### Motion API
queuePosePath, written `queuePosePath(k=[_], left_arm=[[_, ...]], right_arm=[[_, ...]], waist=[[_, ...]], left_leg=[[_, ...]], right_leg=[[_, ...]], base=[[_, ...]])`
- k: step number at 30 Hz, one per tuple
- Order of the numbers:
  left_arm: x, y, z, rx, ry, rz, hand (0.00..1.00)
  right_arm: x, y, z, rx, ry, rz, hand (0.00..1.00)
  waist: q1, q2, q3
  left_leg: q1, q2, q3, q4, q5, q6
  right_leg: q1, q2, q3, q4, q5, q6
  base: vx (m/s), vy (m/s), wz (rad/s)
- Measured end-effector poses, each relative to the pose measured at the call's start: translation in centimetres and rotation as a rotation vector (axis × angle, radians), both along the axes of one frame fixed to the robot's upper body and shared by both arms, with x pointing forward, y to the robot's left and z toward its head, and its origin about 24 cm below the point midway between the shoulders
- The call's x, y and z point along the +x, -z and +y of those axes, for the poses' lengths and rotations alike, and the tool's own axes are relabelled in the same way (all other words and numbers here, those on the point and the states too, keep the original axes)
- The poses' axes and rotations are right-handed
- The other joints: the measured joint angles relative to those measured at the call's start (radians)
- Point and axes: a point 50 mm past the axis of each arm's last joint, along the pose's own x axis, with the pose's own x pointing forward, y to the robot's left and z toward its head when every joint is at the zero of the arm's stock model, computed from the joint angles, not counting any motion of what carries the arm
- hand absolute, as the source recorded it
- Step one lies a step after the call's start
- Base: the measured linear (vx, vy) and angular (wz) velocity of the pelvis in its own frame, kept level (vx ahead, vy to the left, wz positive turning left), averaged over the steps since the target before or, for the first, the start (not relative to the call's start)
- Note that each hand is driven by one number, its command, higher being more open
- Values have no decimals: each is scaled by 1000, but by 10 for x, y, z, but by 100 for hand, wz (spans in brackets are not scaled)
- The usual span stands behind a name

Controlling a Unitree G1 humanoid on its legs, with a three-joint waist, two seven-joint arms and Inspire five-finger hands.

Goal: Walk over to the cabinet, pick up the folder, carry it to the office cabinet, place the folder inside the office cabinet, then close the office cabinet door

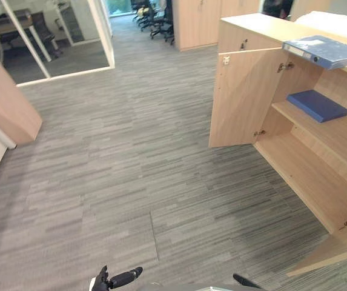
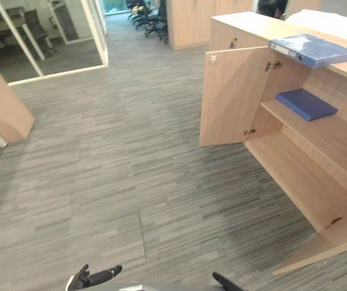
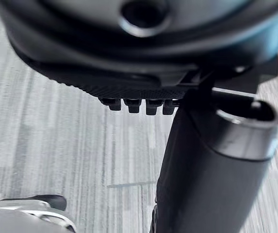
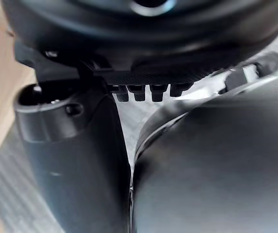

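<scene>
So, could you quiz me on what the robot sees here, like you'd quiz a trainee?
1. True or false: the office cabinet has its door shut.
2. Where does the flat blue folder lie? A: on the cabinet's bottom board. B: on its middle shelf. C: leaning on its door.
3. Fill in: on the cabinet's top lies a blue ____.
Key: 1 false, the door stands wide open; 2 B; 3 binder.
</scene>
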Motion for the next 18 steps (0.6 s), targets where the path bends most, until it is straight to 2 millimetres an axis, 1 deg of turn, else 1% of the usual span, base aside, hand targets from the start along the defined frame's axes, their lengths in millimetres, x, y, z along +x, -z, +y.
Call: queuePosePath(k=[1,2,3,4,5,6,7,8,9,10,11,12,13,14,15,16,17,18], left_arm=[[1,0,-1,1,25,2,100],[3,0,1,7,44,5,100],[6,-1,2,14,61,3,100],[8,-1,2,15,65,3,100],[13,-2,4,20,66,-4,100],[13,-1,5,25,67,5,100],[12,0,3,28,86,18,100],[10,1,1,28,98,28,100],[10,1,1,33,106,36,100],[10,1,3,40,113,41,100],[8,1,4,41,113,49,100],[6,2,3,34,95,56,100],[5,3,2,30,83,57,100],[4,2,3,28,54,54,100],[0,2,7,28,4,51,100],[-1,2,8,25,-34,42,100],[-9,2,6,10,-131,34,100],[-21,5,-2,-18,-214,50,100]], right_arm=[[8,-1,2,-5,-28,-17,100],[16,-2,9,-1,-61,-36,100],[22,-2,15,7,-86,-50,100],[25,-2,18,11,-91,-60,100],[33,-3,25,26,-96,-79,100],[38,-3,28,35,-98,-90,100],[38,-4,26,29,-97,-91,100],[38,-4,25,27,-96,-91,100],[42,-5,27,31,-96,-103,100],[42,-5,28,34,-86,-102,100],[40,-4,28,37,-80,-97,100],[33,-2,29,49,-49,-87,100],[29,-1,29,55,-26,-83,100],[24,1,31,63,-1,-78,100],[18,2,32,65,13,-72,100],[17,2,32,63,17,-73,100],[14,1,27,47,31,-78,100],[9,0,21,28,42,-76,100]], waist=[[0,3,6],[-1,-3,13],[-3,-11,16],[-4,-15,20],[-3,-25,34],[-4,-32,52],[-3,-26,56],[0,-18,58],[-1,-10,65],[-3,-18,76],[-3,-18,78],[-4,-13,76],[-5,-10,73],[-5,-10,70],[-8,-12,59],[-8,-10,58],[-8,17,50],[-1,45,42]], left_leg=[[31,8,3,-14,0,0],[49,14,3,-27,-2,-4],[62,14,4,-53,-10,-14],[70,14,4,-72,-14,-16],[88,14,7,-97,-20,-18],[103,26,5,-106,-28,-32],[113,42,4,-112,-34,-42],[115,57,8,-113,-39,-52],[122,76,8,-115,-40,-63],[145,87,8,-126,-35,-84],[158,99,6,-125,-38,-97],[177,127,6,-105,-53,-120],[176,144,5,-75,-65,-138],[151,173,2,39,-98,-179],[64,219,-3,257,-125,-206],[16,245,-4,389,-124,-204],[-78,317,-19,643,-73,-172],[-145,380,-31,831,7,-149]], right_leg=[[-10,38,-41,-55,-43,38],[-28,94,-81,-165,-77,73],[-58,141,-111,-287,-79,78],[-75,163,-126,-344,-77,77],[-106,200,-155,-456,-67,68],[-113,239,-158,-538,9,20],[-107,263,-163,-561,34,-6],[-106,281,-167,-568,35,-6],[-114,292,-184,-548,27,-18],[-101,303,-203,-533,3,-39],[-81,319,-204,-547,-13,-43],[-38,356,-205,-584,-27,-43],[-18,375,-205,-608,-31,-42],[25,410,-195,-662,-47,-37],[52,441,-177,-705,-48,-38],[71,459,-163,-724,-48,-39],[111,511,-126,-761,-45,-48],[157,561,-79,-790,-43,-79]], base=[[337,145,-35],[278,44,-17],[207,-13,-4],[205,-39,1],[200,-58,1],[198,-72,1],[220,-110,-5],[272,-141,-18],[360,-208,-24],[315,-203,-17],[316,-243,-13],[251,-211,-13],[320,-272,-26],[319,-266,-41],[383,-278,-50],[379,-197,-76],[403,-85,-102],[359,1,-111]])
